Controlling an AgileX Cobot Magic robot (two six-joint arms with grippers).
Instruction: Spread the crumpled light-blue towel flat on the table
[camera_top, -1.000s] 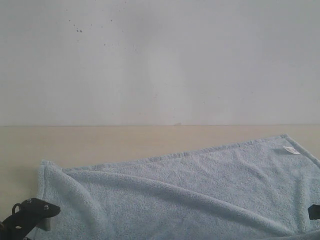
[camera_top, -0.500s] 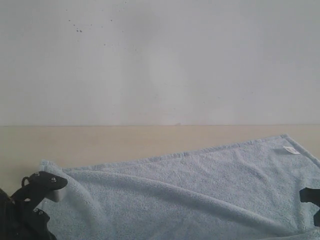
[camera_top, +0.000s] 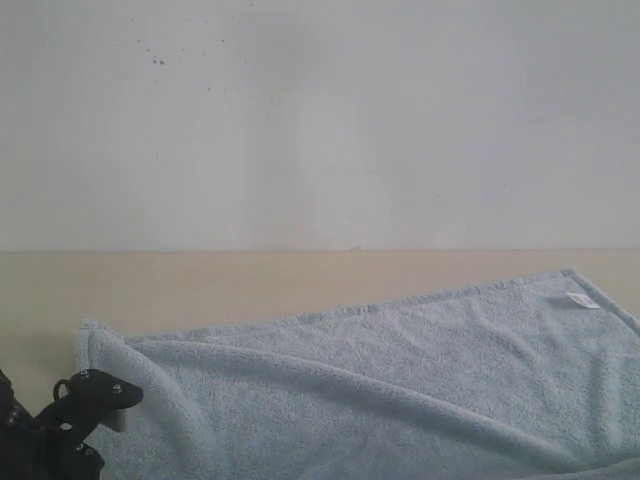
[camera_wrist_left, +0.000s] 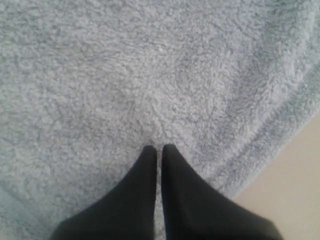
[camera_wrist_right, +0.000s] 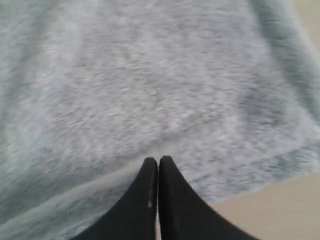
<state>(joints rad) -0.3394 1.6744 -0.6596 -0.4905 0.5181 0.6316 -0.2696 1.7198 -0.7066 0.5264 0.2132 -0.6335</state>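
Observation:
The light-blue towel (camera_top: 400, 380) lies mostly open on the beige table (camera_top: 250, 285), with a long raised fold running from its left corner toward the lower right. A white tag (camera_top: 582, 299) sits near its far right corner. My left gripper (camera_wrist_left: 159, 148) is shut and empty, pointing down over the towel (camera_wrist_left: 150, 75) close to its hemmed edge; in the exterior view it (camera_top: 100, 392) hangs at the towel's left end. My right gripper (camera_wrist_right: 158, 160) is also shut and empty above the towel (camera_wrist_right: 150, 75) near an edge, and is out of the exterior view.
A white wall (camera_top: 320, 120) rises behind the table's far edge. Bare table shows beyond the towel at the back and left, and beside the hems in the wrist views (camera_wrist_left: 295, 190) (camera_wrist_right: 270, 215).
The left gripper rose beside the towel's left end, then dropped lower again. The right gripper, seen at the right edge before, has left the exterior view. The towel has barely shifted.

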